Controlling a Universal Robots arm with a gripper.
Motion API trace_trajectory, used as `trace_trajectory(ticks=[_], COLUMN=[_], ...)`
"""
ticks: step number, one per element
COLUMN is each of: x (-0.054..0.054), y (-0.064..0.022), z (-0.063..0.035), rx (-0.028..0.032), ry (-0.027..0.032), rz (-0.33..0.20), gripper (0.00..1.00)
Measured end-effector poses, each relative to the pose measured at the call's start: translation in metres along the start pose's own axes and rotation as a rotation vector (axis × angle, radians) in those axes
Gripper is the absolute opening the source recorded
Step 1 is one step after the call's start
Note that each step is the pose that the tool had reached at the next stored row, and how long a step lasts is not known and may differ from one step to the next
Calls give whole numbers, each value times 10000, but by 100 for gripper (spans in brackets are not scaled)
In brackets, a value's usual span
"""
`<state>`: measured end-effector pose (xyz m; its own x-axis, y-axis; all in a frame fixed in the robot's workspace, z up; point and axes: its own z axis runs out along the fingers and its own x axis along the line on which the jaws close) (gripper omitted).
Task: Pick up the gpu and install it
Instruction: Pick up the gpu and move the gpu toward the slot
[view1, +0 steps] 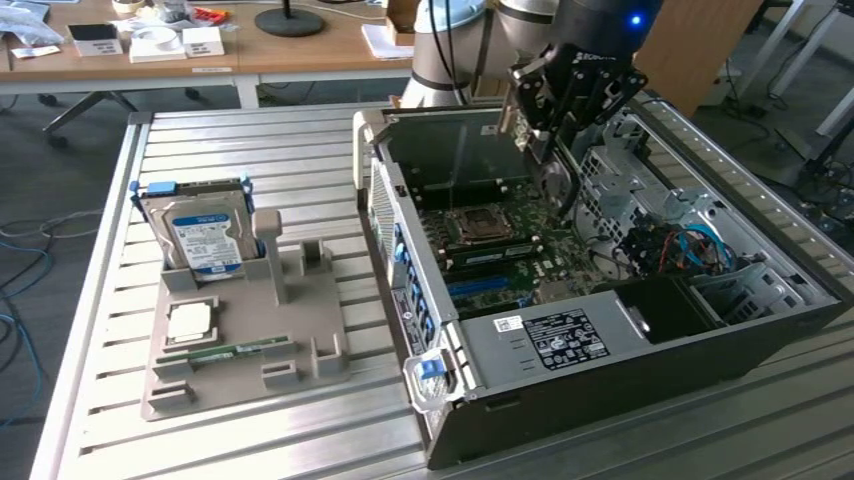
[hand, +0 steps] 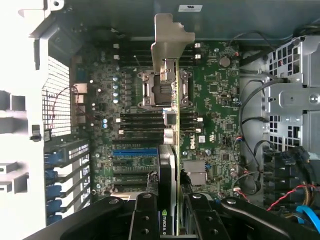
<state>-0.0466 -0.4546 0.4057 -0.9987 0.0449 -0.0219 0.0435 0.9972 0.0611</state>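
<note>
Much of the gpu (hand: 168, 170) is hard to read. The wrist view meets it edge-on, so its faces are hidden: it appears as a thin green line with a black block on one side and a silver bracket (hand: 170, 37) at its far end. The frame edge cuts off the gripper (hand: 170, 202) there, leaving the ends of its two black fingers (hand: 145, 215) in sight. In the exterior view the wrist and fingers cover most of the card, and the arm (view1: 461, 40) runs out of the frame at twelve o'clock. Whether the card's lower edge touches the motherboard (view1: 527, 235) cannot be told.

The gripper is pinching the gpu, with one finger pressed to each side. The card sits directly between the fingers and reaches on past their tips. Card and gripper hang over the open computer case (view1: 627, 330), at about one o'clock of the exterior view.

At nine o'clock of the case, well apart from it, a grey holder (view1: 267, 370) lies on the slatted metal table (view1: 214, 150). It carries one hard drive (view1: 203, 240) standing upright at its eleven o'clock corner. One square chip (view1: 191, 320) lies on it too, with one RAM stick (view1: 238, 351) lying flat just beside the chip. There is one gpu, one case and one arm. Blue and black cables (view1: 683, 250) lie at three o'clock of the board, too tangled to count.
</note>
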Motion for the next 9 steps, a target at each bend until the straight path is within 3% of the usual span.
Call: trace_trajectory(ticks=[9], x=[-237], y=[11], z=[7], rx=[0], ry=[0], rz=[0], gripper=[27])
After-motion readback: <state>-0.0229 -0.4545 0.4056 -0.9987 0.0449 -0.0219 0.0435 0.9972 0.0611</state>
